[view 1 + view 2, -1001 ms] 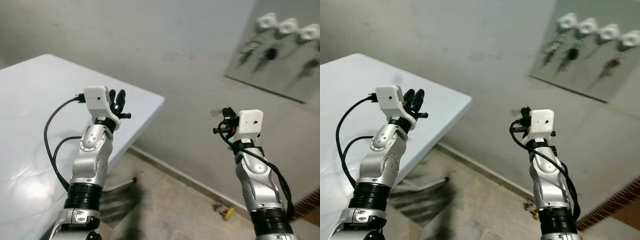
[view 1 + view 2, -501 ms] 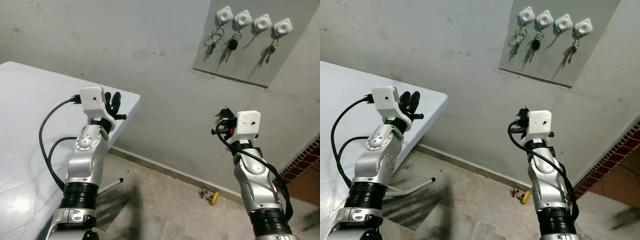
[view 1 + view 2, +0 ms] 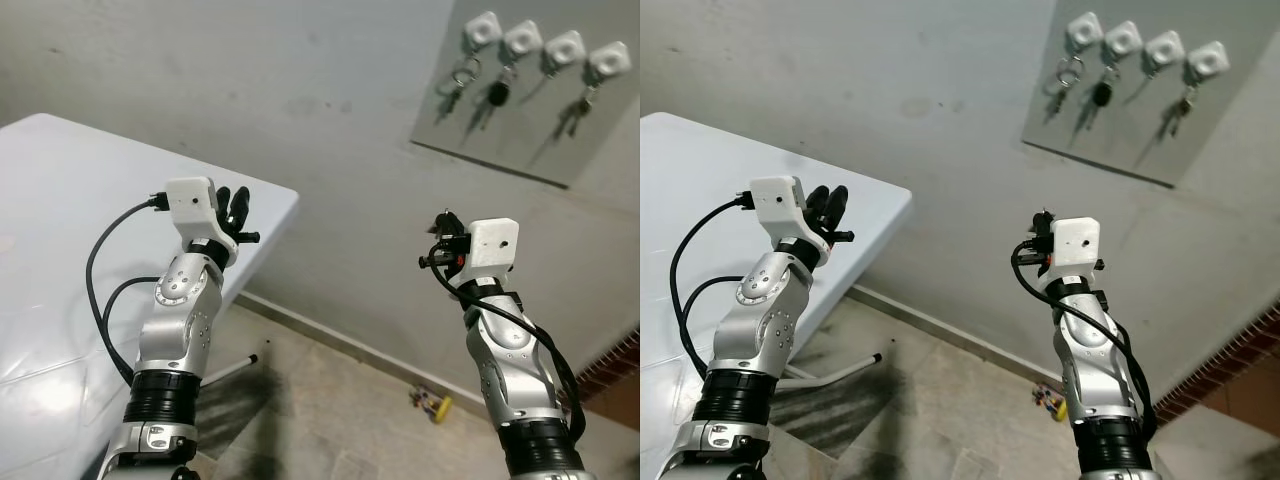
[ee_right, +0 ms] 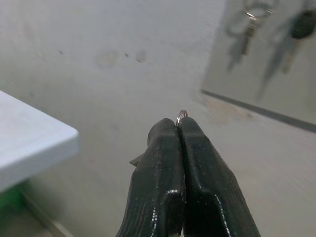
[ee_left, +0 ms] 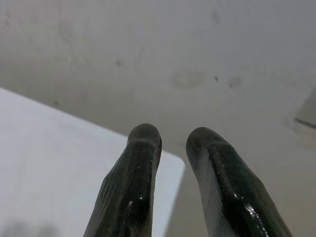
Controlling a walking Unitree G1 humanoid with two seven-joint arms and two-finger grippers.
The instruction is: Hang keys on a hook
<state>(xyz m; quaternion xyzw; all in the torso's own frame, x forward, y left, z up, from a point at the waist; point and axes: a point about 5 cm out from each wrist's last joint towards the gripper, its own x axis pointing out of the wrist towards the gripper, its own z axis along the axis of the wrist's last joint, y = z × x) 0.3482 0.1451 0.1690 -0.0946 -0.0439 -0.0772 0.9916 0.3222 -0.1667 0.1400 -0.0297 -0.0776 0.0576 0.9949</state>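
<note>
Now carrying: right gripper [image 4: 179,129] pinched on key ring [image 4: 181,116], hook board [image 3: 535,95] well above-ahead. Left gripper [image 5: 173,148] narrowly parted, empty. Next: approach, raise ring to a hook.

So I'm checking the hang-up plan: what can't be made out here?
- Right hand: fingers shut on a ring; any key below is hidden between them.
- Hooks on the board: these can be made out, and one is free.
- Small yellow thing on the floor: too small to identify.

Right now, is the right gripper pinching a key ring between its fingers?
Yes, the right gripper is shut, and a small metal key ring pokes out from between its black fingertips.
</note>
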